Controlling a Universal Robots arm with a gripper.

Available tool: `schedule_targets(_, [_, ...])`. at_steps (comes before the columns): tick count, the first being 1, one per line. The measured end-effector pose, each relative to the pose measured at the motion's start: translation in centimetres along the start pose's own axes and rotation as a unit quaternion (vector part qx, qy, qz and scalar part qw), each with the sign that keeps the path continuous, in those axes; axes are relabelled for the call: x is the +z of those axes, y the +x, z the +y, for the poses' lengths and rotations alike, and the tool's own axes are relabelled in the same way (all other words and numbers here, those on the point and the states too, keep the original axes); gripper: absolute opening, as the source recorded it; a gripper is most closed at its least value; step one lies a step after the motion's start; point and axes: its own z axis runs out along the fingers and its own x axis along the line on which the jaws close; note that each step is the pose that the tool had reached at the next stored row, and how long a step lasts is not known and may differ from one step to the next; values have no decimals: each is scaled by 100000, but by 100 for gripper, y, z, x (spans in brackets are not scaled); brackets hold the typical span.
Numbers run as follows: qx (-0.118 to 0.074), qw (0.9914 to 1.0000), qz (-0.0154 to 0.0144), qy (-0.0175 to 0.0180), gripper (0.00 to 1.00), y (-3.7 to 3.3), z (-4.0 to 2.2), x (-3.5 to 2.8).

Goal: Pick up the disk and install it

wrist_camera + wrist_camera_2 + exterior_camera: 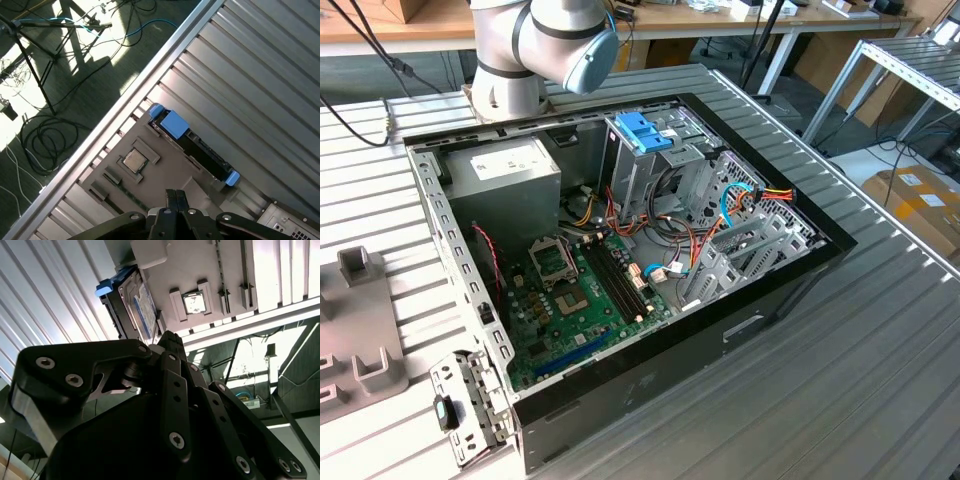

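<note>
Ribbed grey metal table (840, 380) carries an open black computer case (720, 330) with a green motherboard (570, 300), seen in the exterior view. In both wrist views the disk (195, 145), dark and blue-framed, stands on edge in a matte grey tray (165, 170) beside a square chip (134, 160). The black gripper (176, 196) has its fingers pressed together, empty, clear of the disk.

Arm (545, 45) grey joints at exterior view's top edge; claw (175, 195) fingers pressed together, apparently empty.
</note>
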Motion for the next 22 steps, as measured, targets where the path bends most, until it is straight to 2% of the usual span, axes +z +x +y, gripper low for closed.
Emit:
schedule_targets(13, [-2597,99966,117,-63,11,0,0,0])
schedule_targets(22, [-4468,99900,197,-110,11,0,0,0])
